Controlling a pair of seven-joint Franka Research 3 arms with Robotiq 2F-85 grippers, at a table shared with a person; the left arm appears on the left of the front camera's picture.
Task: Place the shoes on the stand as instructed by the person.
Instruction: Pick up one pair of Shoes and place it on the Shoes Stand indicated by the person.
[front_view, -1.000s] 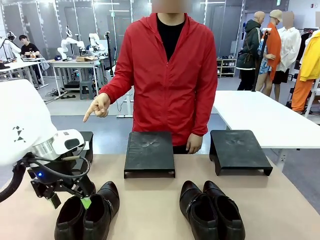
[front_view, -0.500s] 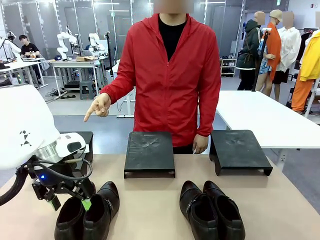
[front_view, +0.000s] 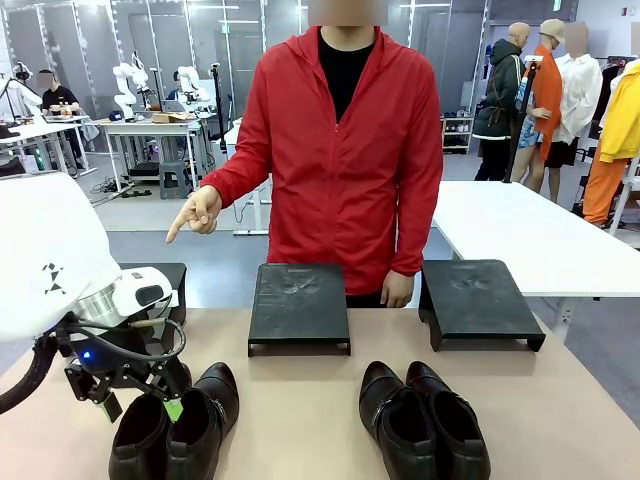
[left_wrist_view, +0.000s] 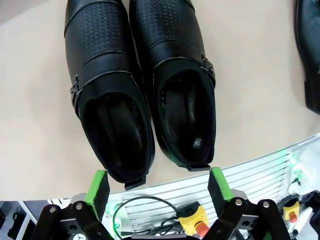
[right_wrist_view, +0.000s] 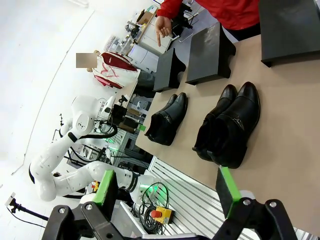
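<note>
My left gripper (left_wrist_view: 157, 182) spread, empty, above heels of left shoe pair (left_wrist_view: 142, 95); pair's long axis runs straight away, toes far. Right gripper (right_wrist_view: 166, 182) farther, spread.

Open lab hall: long white worktable (front_view: 510, 240), cluttered equipment bench (front_view: 150, 125) behind.

A tan surface (front_view: 300, 400) fills the foreground, a white table (front_view: 520, 240) stands beyond it, and people (front_view: 578, 90) gather farther back.

1. Four black shoes (front_view: 400, 425), lying as two pairs on the table (front_view: 300, 400).
2. Three black stands (front_view: 299, 303) along the table's far side.
3. One person (front_view: 340, 150) in a red jacket.
</note>
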